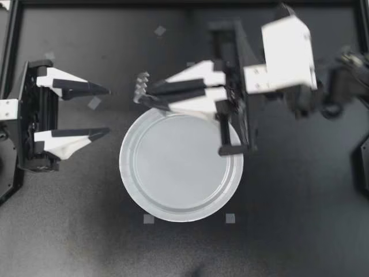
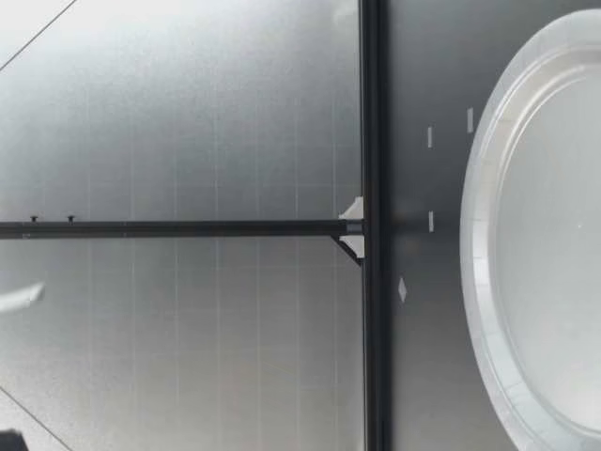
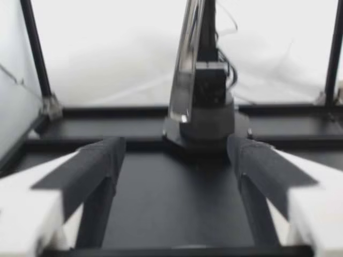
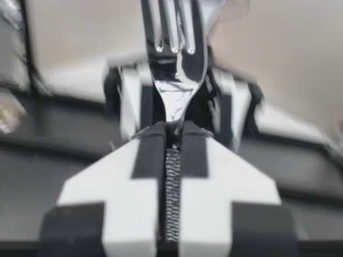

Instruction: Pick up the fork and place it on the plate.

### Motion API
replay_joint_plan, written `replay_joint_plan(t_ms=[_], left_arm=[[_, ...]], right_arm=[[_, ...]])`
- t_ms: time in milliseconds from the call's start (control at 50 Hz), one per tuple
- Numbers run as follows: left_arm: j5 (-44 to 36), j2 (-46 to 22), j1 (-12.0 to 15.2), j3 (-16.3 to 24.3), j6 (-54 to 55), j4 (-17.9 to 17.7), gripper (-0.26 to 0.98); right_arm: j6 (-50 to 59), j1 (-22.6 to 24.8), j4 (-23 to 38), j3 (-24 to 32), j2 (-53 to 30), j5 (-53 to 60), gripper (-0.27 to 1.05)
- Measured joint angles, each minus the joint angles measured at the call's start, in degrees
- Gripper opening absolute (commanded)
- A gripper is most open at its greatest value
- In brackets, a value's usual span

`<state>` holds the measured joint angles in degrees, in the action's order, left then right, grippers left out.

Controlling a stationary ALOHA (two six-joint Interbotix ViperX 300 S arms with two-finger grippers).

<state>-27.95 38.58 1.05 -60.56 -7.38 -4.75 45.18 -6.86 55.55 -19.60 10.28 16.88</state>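
My right gripper (image 1: 154, 95) reaches in from the right and is shut on a metal fork (image 1: 141, 88). The tines stick out past its fingertips, above the table just beyond the rim of the white plate (image 1: 134, 173). In the right wrist view the fork (image 4: 174, 53) stands straight ahead of the closed fingers (image 4: 153, 147) of the right gripper (image 4: 172, 131). My left gripper (image 1: 107, 111) is open high above the table's left side, apart from the plate, with nothing between its fingers (image 3: 96, 166). The low view shows part of the plate, nothing lying on it.
Small grey tape marks lie on the dark table around the plate (image 1: 149, 219) (image 1: 230, 218) (image 1: 94, 103). A black frame rail (image 1: 184, 3) runs along the table's far edge. Ahead of the left gripper (image 3: 171, 155) stands the right arm's base (image 3: 206, 118).
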Motion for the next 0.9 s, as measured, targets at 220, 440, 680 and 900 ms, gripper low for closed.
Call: replay_joint_plan(t_ms=[220,440,680,900], left_arm=[[-2.29,-3.34,-0.09,-0.09,0.79,2.37,0.63],[-2.37,-3.52,-0.70,-0.09,2.72,2.46,0.63],[-2.64,-3.60,-4.22,0.18,3.60,2.64,0.63],[-2.72,-4.04,-4.66,0.18,3.78,2.64,0.54]], right_arm=[[-0.09,-2.64,-1.49,3.43,-7.12,14.33,0.01],[-1.14,-2.64,-1.58,4.66,-8.96,17.93,0.01],[-2.90,-2.72,-1.67,5.27,-10.46,19.16,0.01],[-2.90,-2.72,-1.76,5.62,-10.99,20.92,0.01]])
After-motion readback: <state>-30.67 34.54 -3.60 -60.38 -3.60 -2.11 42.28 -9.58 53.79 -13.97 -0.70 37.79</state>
